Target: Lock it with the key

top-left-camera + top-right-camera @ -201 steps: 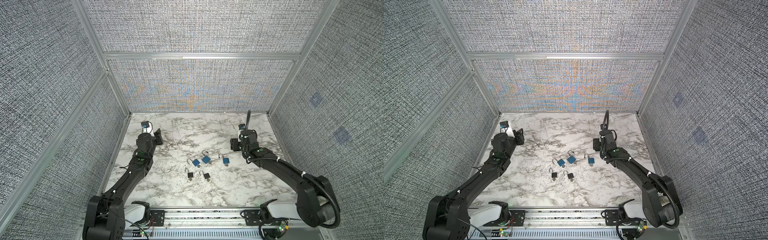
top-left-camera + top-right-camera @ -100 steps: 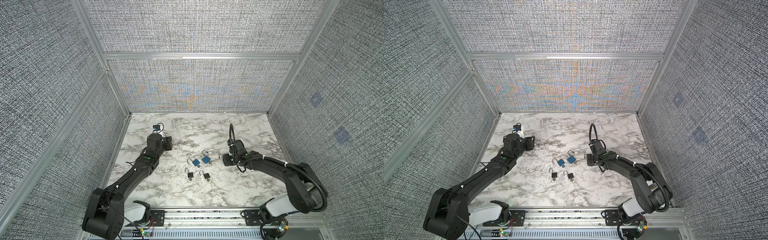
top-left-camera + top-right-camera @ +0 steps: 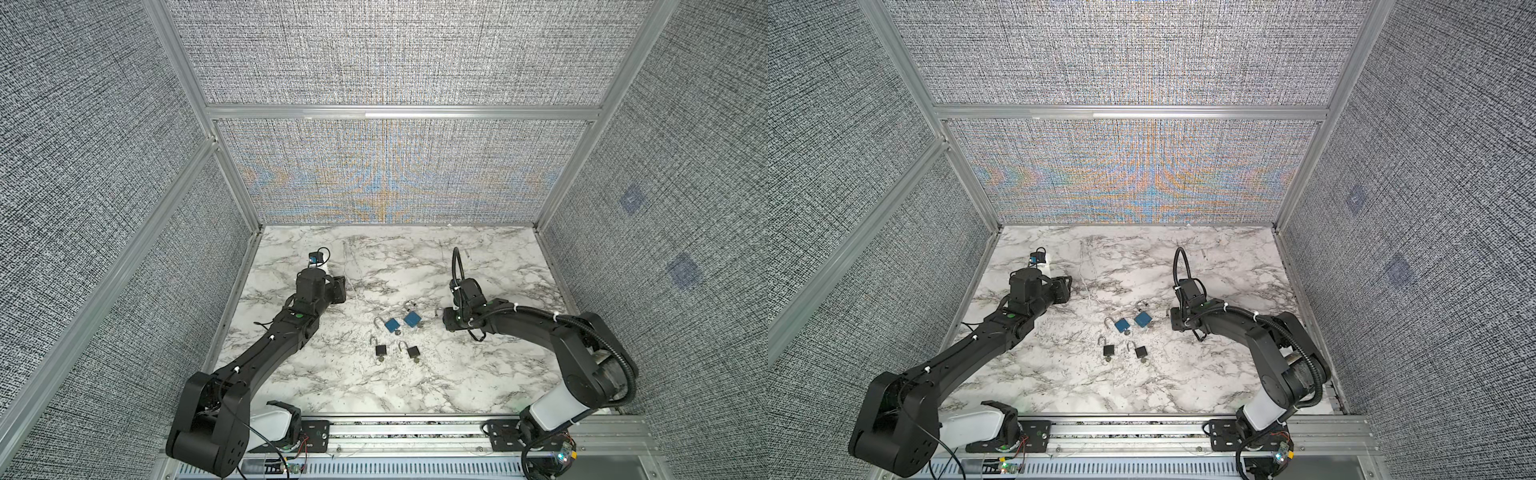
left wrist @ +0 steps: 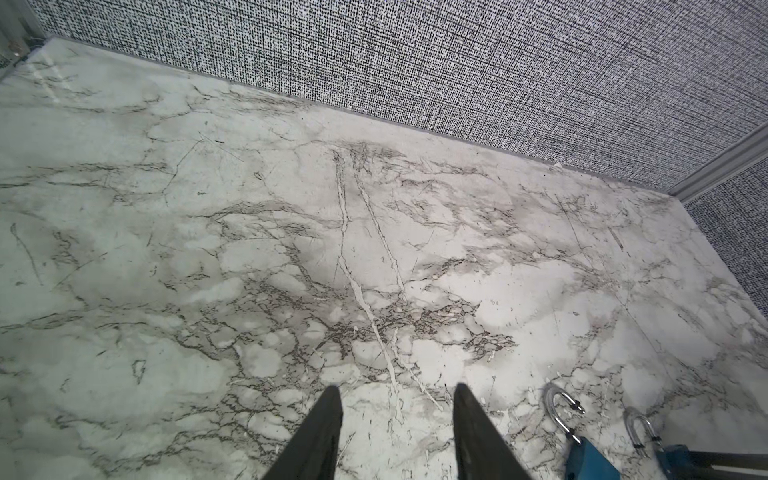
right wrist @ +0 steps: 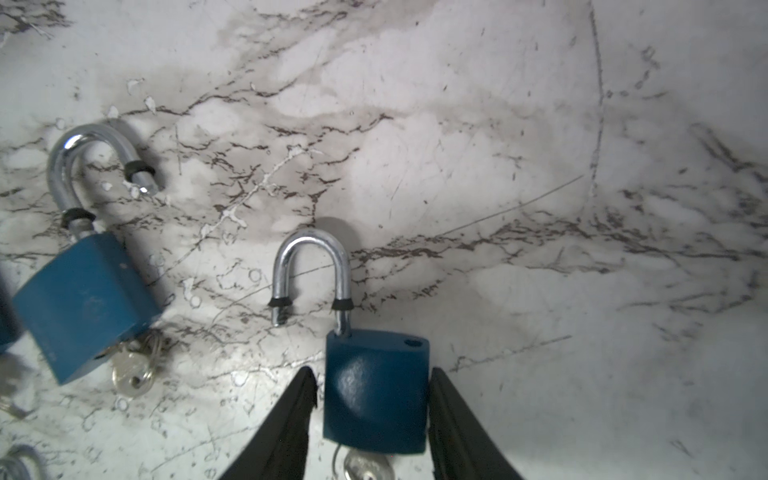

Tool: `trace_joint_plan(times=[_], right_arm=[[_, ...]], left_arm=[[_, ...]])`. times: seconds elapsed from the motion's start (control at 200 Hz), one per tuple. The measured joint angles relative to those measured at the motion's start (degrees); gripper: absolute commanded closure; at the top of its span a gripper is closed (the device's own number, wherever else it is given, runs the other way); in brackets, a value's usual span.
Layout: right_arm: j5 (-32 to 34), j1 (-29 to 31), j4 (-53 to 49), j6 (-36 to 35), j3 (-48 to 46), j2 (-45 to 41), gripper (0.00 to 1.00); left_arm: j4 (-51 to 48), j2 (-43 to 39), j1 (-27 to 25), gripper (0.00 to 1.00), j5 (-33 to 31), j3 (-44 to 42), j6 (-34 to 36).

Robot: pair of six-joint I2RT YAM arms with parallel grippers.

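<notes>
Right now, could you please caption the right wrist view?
Right gripper flanking a blue padlock, shackle open, key at its base.

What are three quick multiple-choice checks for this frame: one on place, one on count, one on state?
1. Where is the blue padlock nearest the right gripper?
A) between its fingers
B) on the front rail
C) against the back wall

2. How many black padlocks lie on the table?
A) one
B) two
C) four

3. That blue padlock's shackle is:
A) closed
B) open
C) missing

Key:
1 A, the right wrist view shows its body flanked by both fingers.
2 B, both top views show two black bodies.
3 B, the shackle's free end is out of the body.
</notes>
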Motion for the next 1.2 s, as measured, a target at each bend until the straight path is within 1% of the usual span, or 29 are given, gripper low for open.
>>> trace_joint_plan(times=[0.425, 0.895, 0.985, 1.07, 1.2], right_arm=[[2.29, 0.39, -0.83, 0.37, 0.96, 1.81, 0.55], [5.60, 1.64, -1.38, 1.14, 1.44, 2.43, 0.57], [6.16, 1.99, -1.44, 1.14, 1.46, 2.51, 0.59], [6.62, 2.23, -1.46, 1.16, 1.51, 2.49, 0.65], [7.17, 2.64, -2.38, 1.29, 1.60, 1.88, 0.66]], left_arm=[[0.24, 1.51, -0.15, 0.54, 0.55, 0.42, 0.00], [0.09, 1.84, -0.15, 0.54, 1.25, 0.57, 0.13], [0.02, 1.79, -0.15, 0.54, 1.25, 0.48, 0.22], [-0.07, 1.77, -0.15, 0.55, 1.05, 0.33, 0.26], [-0.20, 2.01, -0.20, 0.57, 1.03, 0.33, 0.48]])
